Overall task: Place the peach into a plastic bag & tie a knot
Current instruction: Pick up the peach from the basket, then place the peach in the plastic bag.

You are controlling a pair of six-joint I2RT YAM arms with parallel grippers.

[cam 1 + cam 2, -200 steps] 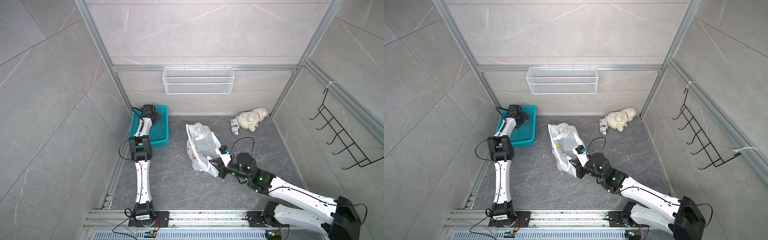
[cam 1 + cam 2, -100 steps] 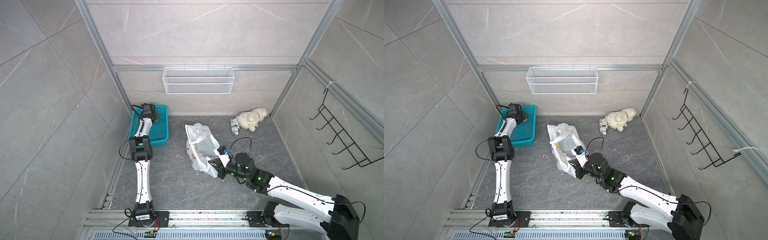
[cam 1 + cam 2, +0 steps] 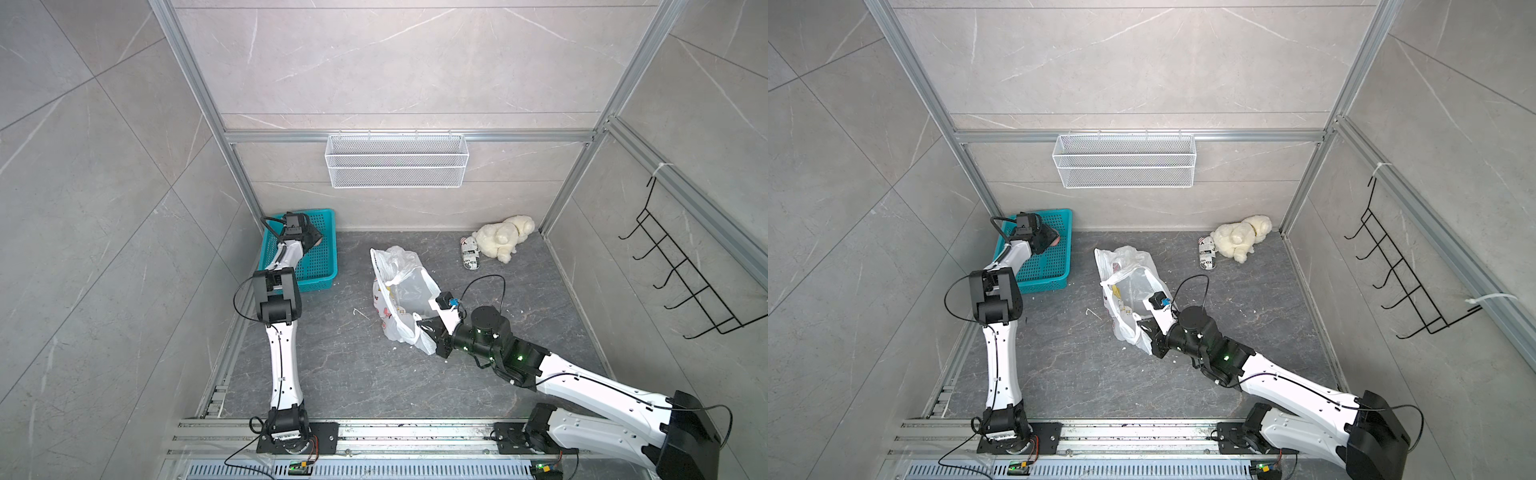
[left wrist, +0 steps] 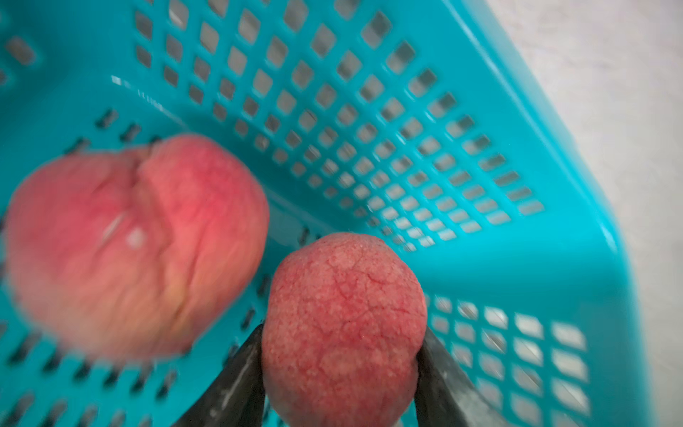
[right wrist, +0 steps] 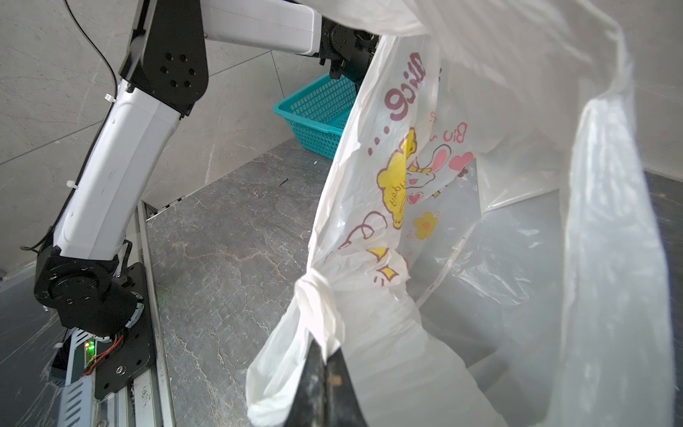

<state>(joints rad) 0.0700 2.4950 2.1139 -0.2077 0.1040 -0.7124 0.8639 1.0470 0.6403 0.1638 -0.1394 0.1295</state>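
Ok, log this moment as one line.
left tool: shut on peach in teal basket | right tool: shut on plastic bag handle | peach not yet bagged

On the dark grey floor [image 3: 332,374] lie a blue basket [image 3: 322,266] at ten o'clock, a plastic bag [image 3: 405,286] near the centre, and a can [image 3: 469,253] touching a plush toy [image 3: 503,241] at one o'clock.

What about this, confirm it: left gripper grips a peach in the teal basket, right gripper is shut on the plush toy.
The right gripper is shut on the plastic bag, not the plush toy, per the right wrist view. The left gripper does grip a peach in the teal basket.
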